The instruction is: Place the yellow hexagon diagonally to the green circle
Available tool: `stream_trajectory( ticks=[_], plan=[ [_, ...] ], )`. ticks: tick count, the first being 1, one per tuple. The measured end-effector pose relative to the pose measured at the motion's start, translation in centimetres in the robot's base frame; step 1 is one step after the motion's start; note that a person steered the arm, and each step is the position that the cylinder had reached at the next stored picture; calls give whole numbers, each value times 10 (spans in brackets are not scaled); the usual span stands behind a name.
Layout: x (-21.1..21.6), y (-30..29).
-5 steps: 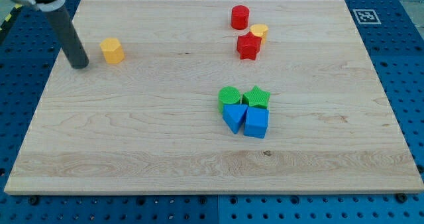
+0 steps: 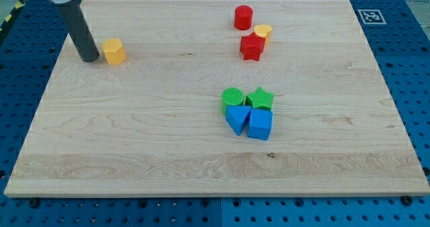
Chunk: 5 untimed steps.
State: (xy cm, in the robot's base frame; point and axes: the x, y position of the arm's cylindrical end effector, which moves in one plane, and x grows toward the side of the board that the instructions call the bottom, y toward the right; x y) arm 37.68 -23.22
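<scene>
My tip [image 2: 89, 58] (a bare dark rod, holding nothing) stands just left of the yellow hexagon block [image 2: 114, 52]. The green circle block [image 2: 232, 97] lies well apart, toward the view's lower right.

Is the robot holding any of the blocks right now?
No, nothing is held. I only have a rod, and my tip sits just to the view's left of the yellow hexagon, right beside it, far from the green circle.

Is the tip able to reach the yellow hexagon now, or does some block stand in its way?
Probably yes. My tip sits just to the view's left of the yellow hexagon, almost touching, with no block between them. The green circle lies far toward the view's lower right.
</scene>
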Motion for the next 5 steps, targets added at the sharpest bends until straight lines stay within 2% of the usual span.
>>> stream_trajectory(
  ticks=[1, 3, 4, 5],
  plan=[
    [0, 26],
    [-46, 40],
    [-6, 43],
    [10, 62]
  ],
)
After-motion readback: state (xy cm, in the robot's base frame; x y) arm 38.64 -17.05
